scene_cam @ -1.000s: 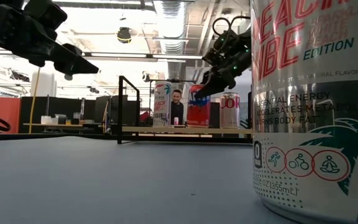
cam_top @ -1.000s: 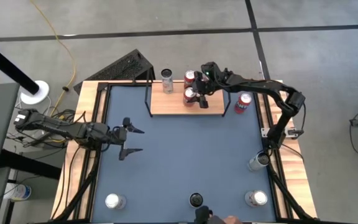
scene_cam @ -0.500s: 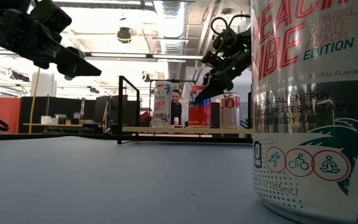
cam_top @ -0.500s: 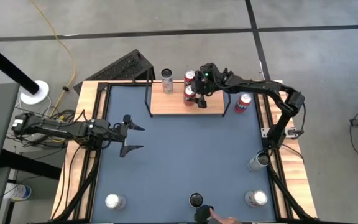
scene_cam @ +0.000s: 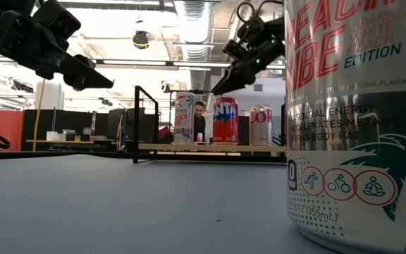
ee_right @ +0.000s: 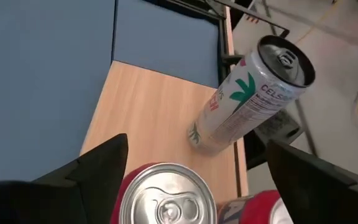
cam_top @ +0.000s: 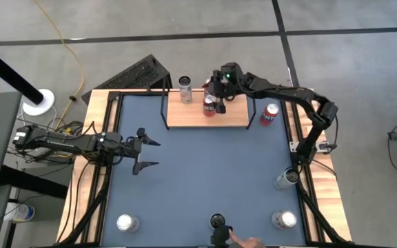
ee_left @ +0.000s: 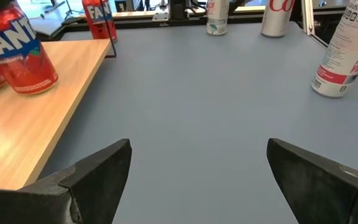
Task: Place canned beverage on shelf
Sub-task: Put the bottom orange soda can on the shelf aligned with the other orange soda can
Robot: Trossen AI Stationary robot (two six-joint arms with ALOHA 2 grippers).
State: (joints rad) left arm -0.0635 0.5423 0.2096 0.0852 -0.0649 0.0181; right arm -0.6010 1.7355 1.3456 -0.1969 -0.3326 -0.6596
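Dark-blue table point(cam_top: 205, 179) with wooden side rails, on a grey concrete floor. Shelf point(cam_top: 188, 116) at upper centre of the high view, light-wood board on a thin black wire frame. Standing upright on it: 1 white slim can point(cam_top: 185, 89) toward the left end, 1 red Fanta can point(cam_top: 209, 106) near the middle, and a second red can point(ee_right: 253, 208) just beside it, partly hidden under the arm from above. Right gripper point(cam_top: 217, 85) directly above the red Fanta can, fingers spread wide, clear of the can top, nothing held. Same gripper raised above the cans at upper centre of the low view point(scene_cam: 224, 83). Another red can point(cam_top: 270, 114) off the shelf's right end, on the table. Left gripper point(cam_top: 145, 154) at centre left of the high view, hovering over bare table, fingers wide apart and empty. More cans along the table's lower edge and right side. Person's hand point(cam_top: 247, 242) at the bottom edge.
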